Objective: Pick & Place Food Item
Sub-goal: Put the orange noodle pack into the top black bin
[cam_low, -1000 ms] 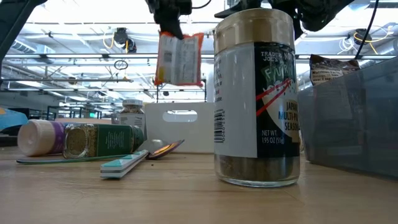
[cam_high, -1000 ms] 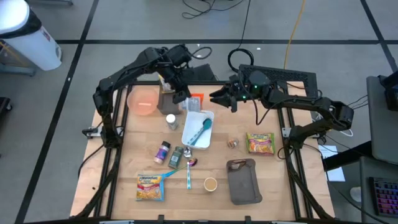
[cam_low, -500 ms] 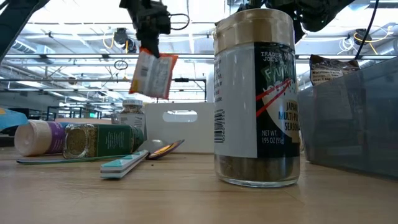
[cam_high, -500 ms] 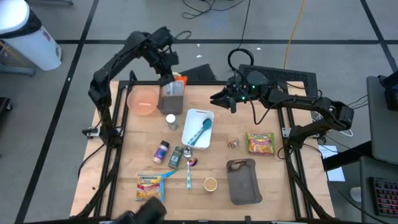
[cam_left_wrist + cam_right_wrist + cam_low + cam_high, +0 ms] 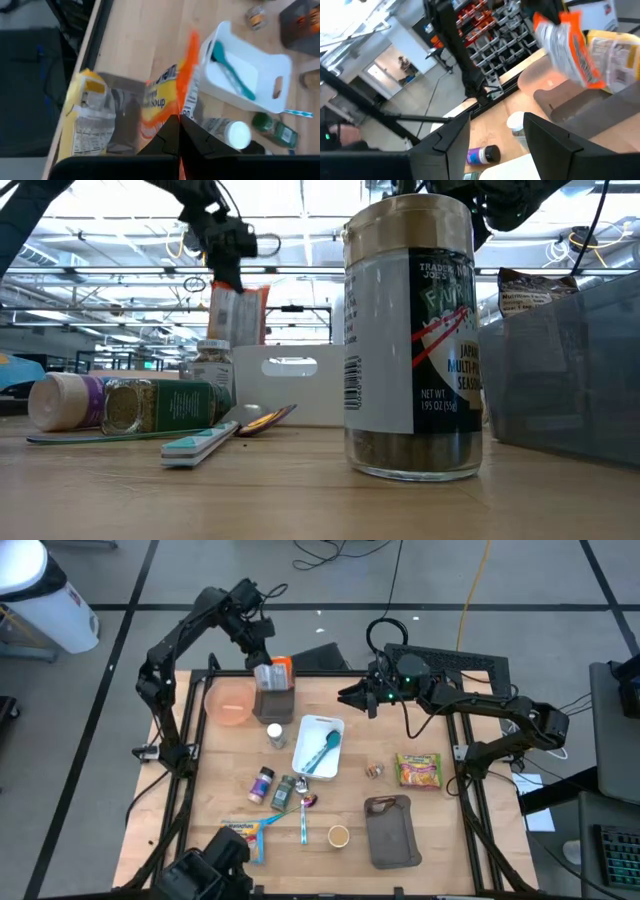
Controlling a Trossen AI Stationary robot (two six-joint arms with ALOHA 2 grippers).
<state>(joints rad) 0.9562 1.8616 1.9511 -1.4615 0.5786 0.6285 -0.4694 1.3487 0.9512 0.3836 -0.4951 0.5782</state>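
Note:
My left gripper (image 5: 263, 648) is shut on an orange-and-white food packet (image 5: 276, 670). It holds the packet over the grey bin (image 5: 276, 700) at the table's far left. A yellow packet (image 5: 86, 117) lies in that bin. The held packet also shows in the low view (image 5: 238, 315) and in the right wrist view (image 5: 565, 45). My right gripper (image 5: 347, 697) is open and empty, above the table's far middle, pointing toward the bin. My left gripper pinches the packet's orange upper edge (image 5: 184, 107) between its two shut fingers, from above, pointing down. The packet hangs below the fingers, clear of the table, with its lower end at the bin's open top (image 5: 278, 682).
A pink bowl (image 5: 231, 702) stands left of the bin. A white tray (image 5: 305, 758) with a teal spoon (image 5: 324, 750) lies at the middle. Spice jars (image 5: 272, 788), two noodle packets (image 5: 418, 769) (image 5: 241, 832), a cup (image 5: 338, 836) and a second grey bin (image 5: 392, 832) lie nearer.
My left gripper has carried the packet from above the white tray's far end toward the table's far left, over the grey bin. The packet has stayed in the shut fingers, has swung as it went and hangs lower now.

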